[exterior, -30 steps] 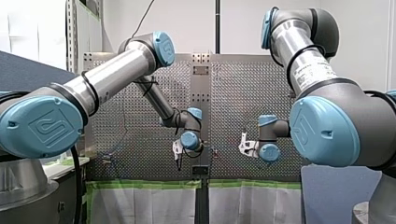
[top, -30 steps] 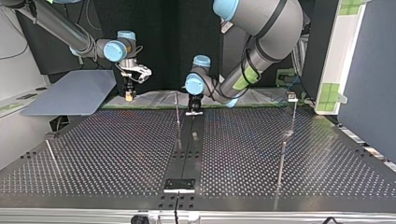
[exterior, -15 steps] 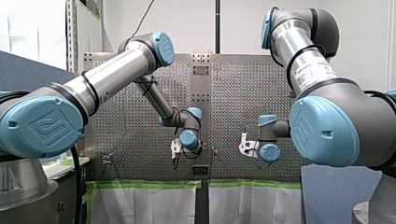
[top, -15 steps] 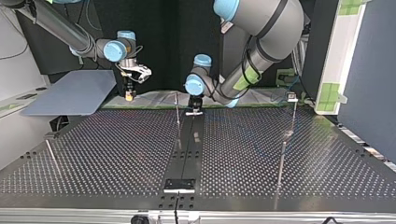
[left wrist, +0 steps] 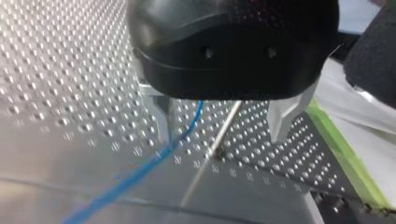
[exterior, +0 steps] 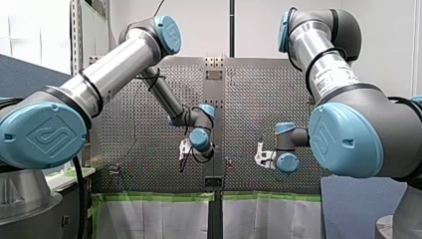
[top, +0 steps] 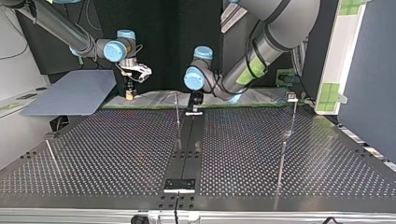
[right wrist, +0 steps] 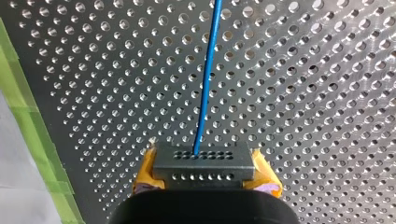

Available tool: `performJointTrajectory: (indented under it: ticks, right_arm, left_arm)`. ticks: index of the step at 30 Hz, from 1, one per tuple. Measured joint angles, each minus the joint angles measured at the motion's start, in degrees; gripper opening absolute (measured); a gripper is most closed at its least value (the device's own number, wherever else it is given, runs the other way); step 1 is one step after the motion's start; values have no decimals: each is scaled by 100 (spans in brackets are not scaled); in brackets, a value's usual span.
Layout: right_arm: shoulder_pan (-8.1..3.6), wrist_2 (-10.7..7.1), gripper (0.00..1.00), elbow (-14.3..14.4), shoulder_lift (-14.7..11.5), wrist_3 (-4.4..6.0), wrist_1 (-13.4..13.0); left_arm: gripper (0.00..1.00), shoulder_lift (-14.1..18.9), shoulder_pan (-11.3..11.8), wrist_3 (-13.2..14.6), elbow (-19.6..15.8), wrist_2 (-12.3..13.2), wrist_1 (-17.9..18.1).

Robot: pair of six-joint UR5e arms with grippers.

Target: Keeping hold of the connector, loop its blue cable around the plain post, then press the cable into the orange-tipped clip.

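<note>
Here my right gripper (right wrist: 203,161) clamps the black connector (right wrist: 203,170), its blue cable (right wrist: 206,84) running ahead. My left gripper (left wrist: 222,133) stands spread, cable and metal post (left wrist: 218,140) between its fingers.

The blue cable (right wrist: 205,79) runs out of view ahead of my right pincer (right wrist: 204,169); the connector (right wrist: 201,161) rear is hidden by the pincer's body.

Perforated metal desk (top: 116,154), split by a dark central strip (top: 189,149) and edged with green tape (exterior: 149,196). Thin metal post (top: 178,116) upright just beside the strip; others well apart at either side.
</note>
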Motion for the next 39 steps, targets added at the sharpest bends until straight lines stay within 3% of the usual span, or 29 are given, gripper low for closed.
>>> performJointTrajectory:
  ticks: [11,23,30,39]
  right_arm:
    - [28,-89,0,1,0,-16,173]
    - [78,-105,0,7,0,-69,326]
    - [90,-105,0,7,0,-68,323]
    - [92,-136,0,8,0,-59,298]
  left_arm:
    - [100,205,-338,125,-624,-11,562]
    - [100,152,-905,-321,-1283,-97,1176]
    - [100,-7,-888,-478,-1672,47,1272]
    - [100,-441,-870,-623,-1688,-33,1426]
